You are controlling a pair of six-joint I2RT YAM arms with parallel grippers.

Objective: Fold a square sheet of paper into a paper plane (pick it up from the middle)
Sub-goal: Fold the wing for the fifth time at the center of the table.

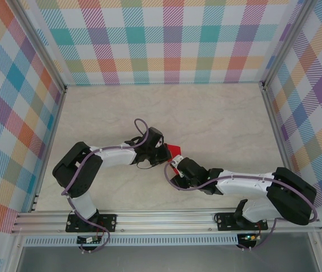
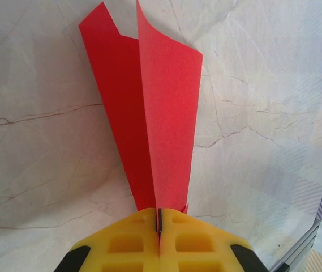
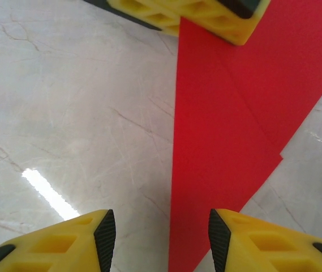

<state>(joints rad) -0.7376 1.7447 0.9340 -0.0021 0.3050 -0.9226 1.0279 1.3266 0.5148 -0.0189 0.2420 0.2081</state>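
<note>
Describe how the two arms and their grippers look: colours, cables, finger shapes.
Both the left arm and right arm have white links, bulky black joint housings and a purple cable looping along them. The left gripper and right gripper carry yellow plastic fingers with recessed rectangular pockets; the right one's show black inner pads.

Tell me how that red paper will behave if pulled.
Probably floppy: the red paper curls at its free edges beyond the shut left gripper. Likely light: one narrow pinch holds it. It may crease if the open right gripper tugs.
</note>
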